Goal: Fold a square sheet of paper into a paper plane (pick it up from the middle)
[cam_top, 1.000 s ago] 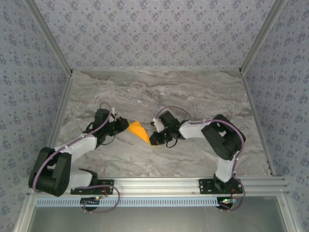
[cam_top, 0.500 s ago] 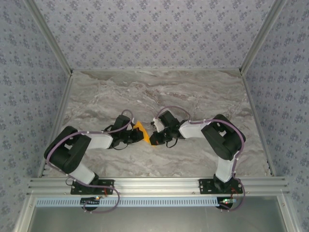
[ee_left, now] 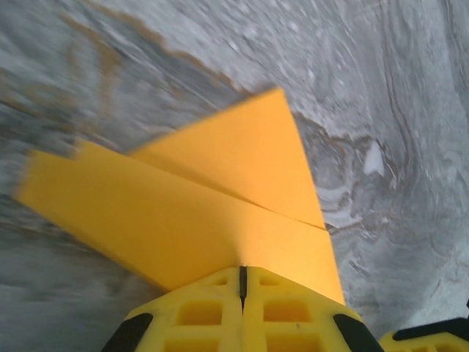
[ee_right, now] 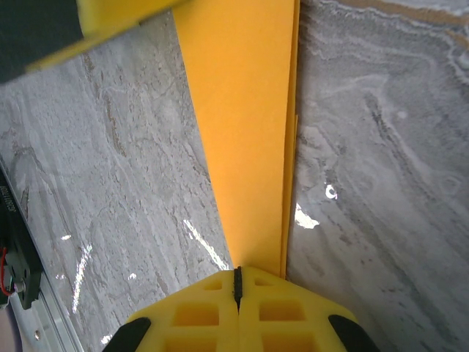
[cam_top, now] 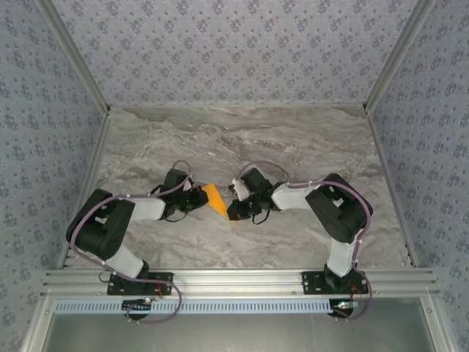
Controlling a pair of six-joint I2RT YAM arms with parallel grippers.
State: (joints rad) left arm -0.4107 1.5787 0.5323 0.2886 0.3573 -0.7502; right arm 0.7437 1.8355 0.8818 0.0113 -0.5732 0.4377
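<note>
From above, the grey marble-patterned tabletop (cam_top: 293,139) lies bare from the 2 arms back to the patterned wallpaper wall (cam_top: 234,51), with open surface on both flanks out to the slanted aluminium corner posts. The aluminium rail (cam_top: 242,279) bounds the near edge. The thin bright-orange paper (cam_top: 215,198), folded into a narrow pointed strip, lies in the middle of the table, slanting from far-left to near-right. The left gripper (cam_top: 203,196) meets it from the left and the right gripper (cam_top: 236,211) from the right, so the 2 tools sit close together at opposite ends of the strip.

In the left wrist view, the left gripper (ee_left: 242,282) has its yellow fingers pressed together on the orange paper (ee_left: 220,198), with just a hairline seam between them. The paper spreads away as 2 overlapping flaps with a sharp crease between them, one corner pointing up. Marble (ee_left: 381,88) lies beneath and around it (the picture is blurred at its left side).

In the right wrist view, the right gripper (ee_right: 237,282) is likewise clamped on the orange paper (ee_right: 242,132). The strip widens away from the fingers, its layered edges stacked along the right side. A yellow finger (ee_right: 121,16) of the other gripper sits at the strip's far end.
</note>
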